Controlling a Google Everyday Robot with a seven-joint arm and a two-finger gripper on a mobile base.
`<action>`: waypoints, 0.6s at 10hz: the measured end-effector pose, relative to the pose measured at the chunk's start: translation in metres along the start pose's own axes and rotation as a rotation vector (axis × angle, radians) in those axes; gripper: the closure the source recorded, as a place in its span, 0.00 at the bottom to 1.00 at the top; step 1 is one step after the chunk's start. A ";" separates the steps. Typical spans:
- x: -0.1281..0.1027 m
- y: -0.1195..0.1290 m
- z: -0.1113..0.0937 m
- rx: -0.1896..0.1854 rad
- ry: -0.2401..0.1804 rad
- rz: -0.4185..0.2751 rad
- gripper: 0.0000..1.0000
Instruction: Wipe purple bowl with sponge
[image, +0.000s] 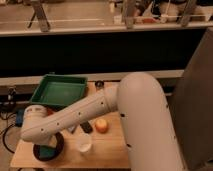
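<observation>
Wiping seemed underway: end effector (42, 146) sat over the purple bowl (60, 148) (its grip, nobody could tell); next it needed rubbing round inside.

Arm (95, 112) stretched left, gripper (44, 143) low (part hidden)

Pincer (44, 144) down in purple bowl (60, 145), green tray (59, 91) behind

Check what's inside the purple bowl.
A pale teal sponge shows inside the purple bowl. The gripper reaches down into it; the arm covers the bowl's far side.
</observation>
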 end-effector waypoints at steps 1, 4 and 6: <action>0.003 0.006 0.001 -0.017 0.011 0.012 1.00; 0.013 0.014 0.009 -0.062 0.042 0.038 1.00; 0.029 0.013 0.017 -0.069 0.067 0.063 1.00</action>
